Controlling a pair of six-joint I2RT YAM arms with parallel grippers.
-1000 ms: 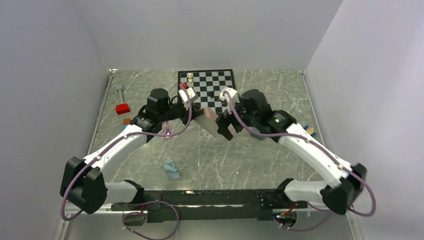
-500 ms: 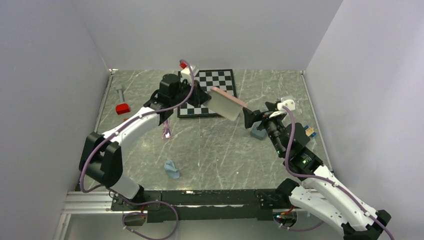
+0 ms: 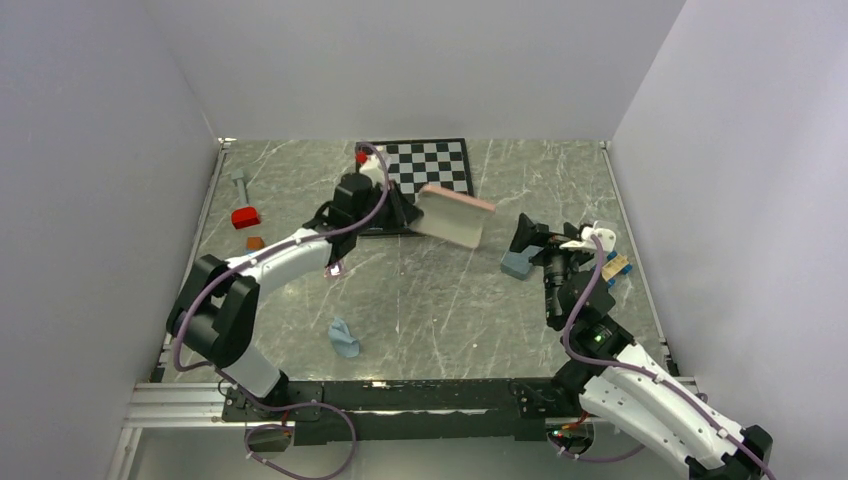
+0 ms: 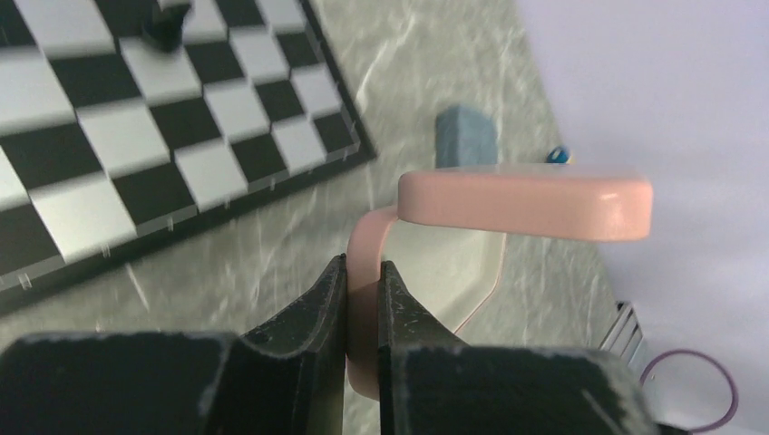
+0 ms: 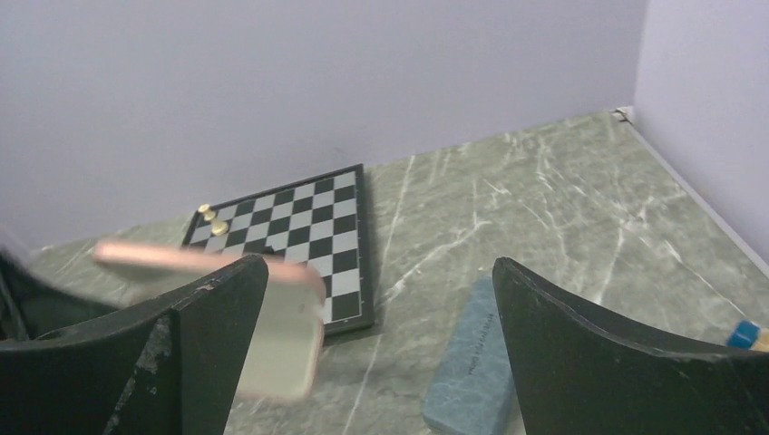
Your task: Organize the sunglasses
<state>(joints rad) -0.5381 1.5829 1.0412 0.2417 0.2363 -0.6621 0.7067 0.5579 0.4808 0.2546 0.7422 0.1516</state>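
An open pink case [image 3: 455,215] hangs above the table by the chessboard's near corner, lid up. My left gripper [image 3: 408,212] is shut on its rim; the left wrist view has the fingers [image 4: 326,299] pinching the pink wall [image 4: 365,263] under the lid [image 4: 526,201]. The right gripper [image 3: 527,234] stands open and empty to the right of the pink case [image 5: 281,335]. Between its fingers [image 5: 562,344], the grey-blue case [image 5: 472,362] lies shut on the table [image 3: 517,263]. A purple-pink pair of sunglasses [image 3: 334,268] peeks out beside the left forearm. No white-framed pair shows.
A chessboard [image 3: 425,165] with a few pieces lies at the back, and a light-blue cloth [image 3: 344,338] at the near left. A red block [image 3: 245,217], an orange block [image 3: 254,242] and a grey bolt [image 3: 240,182] sit by the left wall. Small coloured pieces [image 3: 620,266] sit at the right.
The right gripper has drawn back rightward from the pink case. The left arm has lowered and turned the case over the chessboard's corner.
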